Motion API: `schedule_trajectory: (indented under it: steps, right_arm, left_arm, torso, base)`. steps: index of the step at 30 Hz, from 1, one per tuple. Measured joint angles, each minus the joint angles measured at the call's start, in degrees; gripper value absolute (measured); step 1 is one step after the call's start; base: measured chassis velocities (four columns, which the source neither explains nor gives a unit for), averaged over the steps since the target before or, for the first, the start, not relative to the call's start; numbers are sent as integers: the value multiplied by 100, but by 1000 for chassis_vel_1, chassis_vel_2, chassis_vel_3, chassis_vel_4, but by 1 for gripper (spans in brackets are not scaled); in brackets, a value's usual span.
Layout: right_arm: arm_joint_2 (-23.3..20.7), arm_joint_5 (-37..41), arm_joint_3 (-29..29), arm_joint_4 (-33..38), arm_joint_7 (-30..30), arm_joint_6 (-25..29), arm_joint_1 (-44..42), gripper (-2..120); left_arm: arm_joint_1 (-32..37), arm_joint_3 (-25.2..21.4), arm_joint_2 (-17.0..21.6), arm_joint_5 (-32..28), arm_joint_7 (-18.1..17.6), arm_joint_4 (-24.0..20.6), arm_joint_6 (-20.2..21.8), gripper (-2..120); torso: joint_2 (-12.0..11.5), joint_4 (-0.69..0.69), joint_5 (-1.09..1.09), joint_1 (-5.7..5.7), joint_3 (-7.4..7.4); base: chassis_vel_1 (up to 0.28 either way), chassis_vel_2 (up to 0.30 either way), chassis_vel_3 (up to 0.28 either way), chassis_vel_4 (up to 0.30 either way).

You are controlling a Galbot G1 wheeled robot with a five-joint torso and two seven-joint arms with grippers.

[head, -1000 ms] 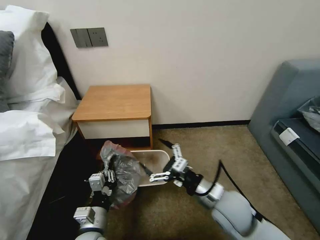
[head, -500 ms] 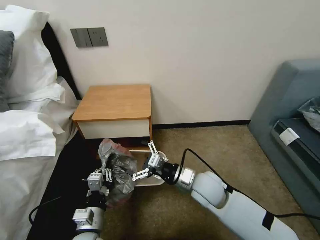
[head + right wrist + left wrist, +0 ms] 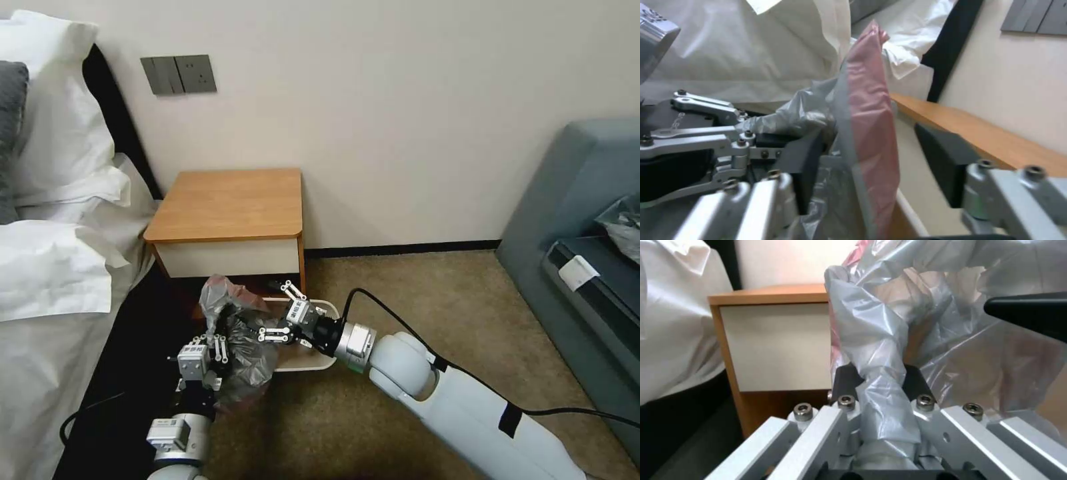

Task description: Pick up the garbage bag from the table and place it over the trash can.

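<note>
The crinkled silvery-grey garbage bag (image 3: 241,337) with its pinkish edge hangs low in front of the table (image 3: 227,203), over the left end of the cream trash can (image 3: 319,361) on the floor. My left gripper (image 3: 213,348) is shut on a twisted part of the bag (image 3: 871,326), seen close in the left wrist view with the gripper (image 3: 880,380) clamping the twist. My right gripper (image 3: 275,313) is open beside the bag above the can. In the right wrist view the bag's pink edge (image 3: 867,133) stands between the fingers of the open right gripper (image 3: 876,163), not clamped.
A bed with white bedding (image 3: 53,267) lies close on the left. A grey-blue sofa (image 3: 580,253) stands to the right. Brown carpet (image 3: 413,287) spreads between them, with the wall just behind the table.
My right arm has swung left over the trash can, bringing its open gripper up to the bag's pink edge. The left gripper holds the bag in nearly the same place.
</note>
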Motion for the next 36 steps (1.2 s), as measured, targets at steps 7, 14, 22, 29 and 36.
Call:
schedule_trajectory:
  steps: [7, 14, 22, 29, 36]
  right_arm:
    - [10, -15, 47, 22, 8, 7, -75, 26]
    - [45, -32, 65, 23, 14, 25, -133, 0]
    - [82, -25, 108, 22, 68, 21, -66, 0]
    - [32, 62, 220, -91, 169, -19, 180, 0]
    - [-67, 172, 183, -484, 234, -52, 642, 0]
  left_arm:
    - [-36, -84, 0, -67, -13, -32, 36, 9]
    - [-42, -127, 0, -131, -27, -62, 48, 9]
    - [-29, -150, 0, -141, -23, -101, 52, 9]
    - [15, -204, 0, -92, 107, -126, -57, 9]
    - [91, -161, 0, -31, 266, -178, -264, 9]
  torso:
    - [0, 0, 0, -1, 0]
    - [0, 0, 0, 0, 0]
    - [0, 0, -1, -1, 0]
    - [0, 0, 0, -1, 0]
    - [0, 1, 0, -1, 0]
  base:
    - [0, 0, 0, 0]
    - [0, 0, 0, 0]
    - [0, 0, 0, 0]
    - [0, 0, 0, 0]
    - [0, 0, 0, 0]
